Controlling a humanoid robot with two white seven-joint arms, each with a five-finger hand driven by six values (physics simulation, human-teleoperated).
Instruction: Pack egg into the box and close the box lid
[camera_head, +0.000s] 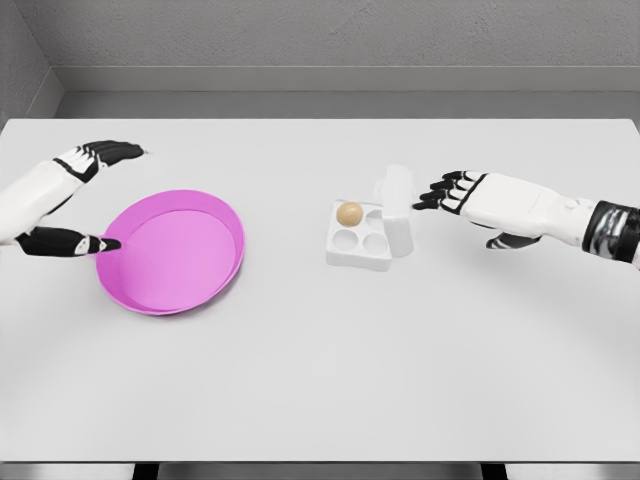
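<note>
A small white egg box sits near the table's middle, with a tan egg in its far-left cup. Its translucent lid stands upright along the box's right side. My right hand hovers just right of the lid, fingers spread and holding nothing, fingertips close to the lid's upper edge. My left hand is at the far left, open, with its thumb at the rim of a pink plate and its fingers above the plate's far-left side.
The pink plate holds nothing. The white table stretches wide in front of the box and plate. A grey wall runs behind the table's far edge.
</note>
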